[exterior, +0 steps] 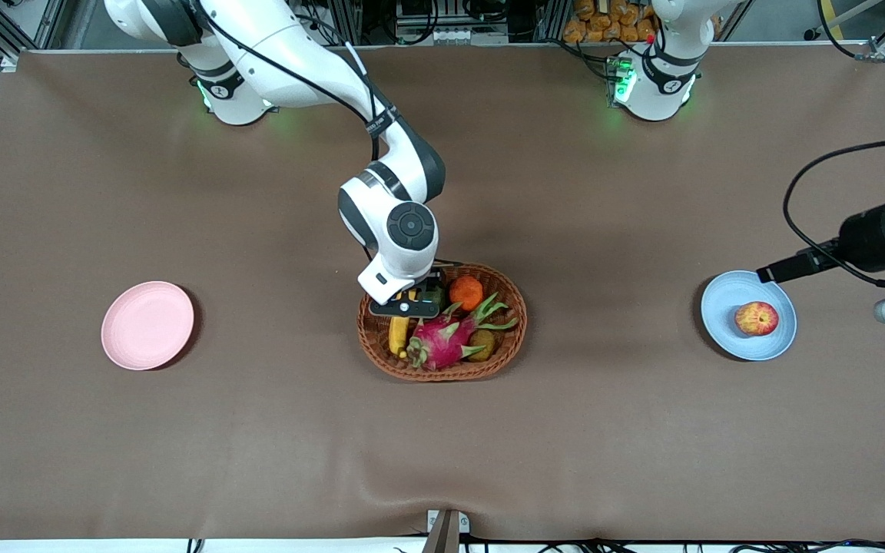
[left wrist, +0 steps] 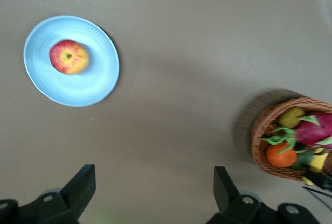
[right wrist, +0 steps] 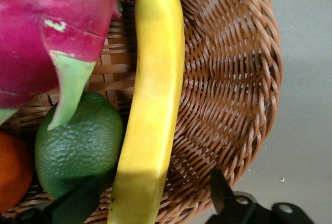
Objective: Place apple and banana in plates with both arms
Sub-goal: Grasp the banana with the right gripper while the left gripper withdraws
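I count two plates on the brown table (exterior: pixel 442 430). The pink plate (exterior: pixel 147 325) sits bare toward the right arm's end; the blue plate (exterior: pixel 748 315) sits toward the left arm's end. One apple (exterior: pixel 756 318), red with yellow patches, rests on the blue plate.

One wicker basket (exterior: pixel 442 372) stands between the two plates, well apart from each. Inside it I see one banana (exterior: pixel 399 335), one pink dragon fruit (exterior: pixel 442 343), one orange (exterior: pixel 466 293), one dark green avocado (right wrist: pixel 78 149) and one brownish round fruit (exterior: pixel 481 342) nearest the blue plate's end. The banana lies along the basket wall on the pink plate's side, beside the dragon fruit.

My right gripper (right wrist: pixel 155 195) is down in the basket, right over the banana. In the right wrist view one finger (right wrist: pixel 75 203) sits against the avocado side of the banana and the other over the basket rim, so the jaws straddle the fruit with a gap; the banana lies on the weave, not clamped.

My left gripper (left wrist: pixel 155 187) hangs in the air over bare table near the blue plate, fingers (left wrist: pixel 80 185) spread wide, nothing between them.
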`<state>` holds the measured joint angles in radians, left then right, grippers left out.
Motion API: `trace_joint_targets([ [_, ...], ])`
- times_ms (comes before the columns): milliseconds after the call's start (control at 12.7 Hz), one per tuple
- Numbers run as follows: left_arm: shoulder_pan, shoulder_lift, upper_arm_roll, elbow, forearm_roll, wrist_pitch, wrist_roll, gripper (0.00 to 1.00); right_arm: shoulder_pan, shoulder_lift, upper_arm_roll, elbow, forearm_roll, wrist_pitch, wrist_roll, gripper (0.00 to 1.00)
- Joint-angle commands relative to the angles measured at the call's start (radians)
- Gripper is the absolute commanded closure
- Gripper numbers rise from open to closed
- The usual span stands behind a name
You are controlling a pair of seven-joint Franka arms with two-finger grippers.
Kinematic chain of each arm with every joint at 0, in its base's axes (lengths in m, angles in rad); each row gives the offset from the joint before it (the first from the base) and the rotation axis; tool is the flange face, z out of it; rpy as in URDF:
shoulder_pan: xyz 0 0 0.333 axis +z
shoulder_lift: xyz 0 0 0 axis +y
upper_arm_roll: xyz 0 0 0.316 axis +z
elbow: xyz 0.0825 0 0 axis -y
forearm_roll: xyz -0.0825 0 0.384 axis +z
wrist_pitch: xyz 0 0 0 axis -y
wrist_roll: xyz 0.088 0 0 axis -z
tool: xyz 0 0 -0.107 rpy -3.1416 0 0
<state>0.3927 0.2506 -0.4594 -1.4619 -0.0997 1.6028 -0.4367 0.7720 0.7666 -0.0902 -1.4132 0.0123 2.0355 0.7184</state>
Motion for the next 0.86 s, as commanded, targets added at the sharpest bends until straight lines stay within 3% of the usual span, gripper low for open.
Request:
trace_joint_targets([
  [0,0.006,-0.028,-0.076,0.023,0.085,-0.041,-0.079,0.00,0.003,0.005,-0.005,-0.004,-0.029,-0.027,0.024,0.19],
  [236,0.011,-0.034,-0.139,0.023,0.172,-0.069,-0.090,0.00,-0.016,0.000,-0.005,-0.004,-0.029,-0.058,0.027,0.20],
  [785,0.023,-0.057,-0.128,0.043,0.221,-0.116,0.013,0.00,-0.062,0.003,-0.003,0.008,-0.015,-0.041,0.010,0.19],
])
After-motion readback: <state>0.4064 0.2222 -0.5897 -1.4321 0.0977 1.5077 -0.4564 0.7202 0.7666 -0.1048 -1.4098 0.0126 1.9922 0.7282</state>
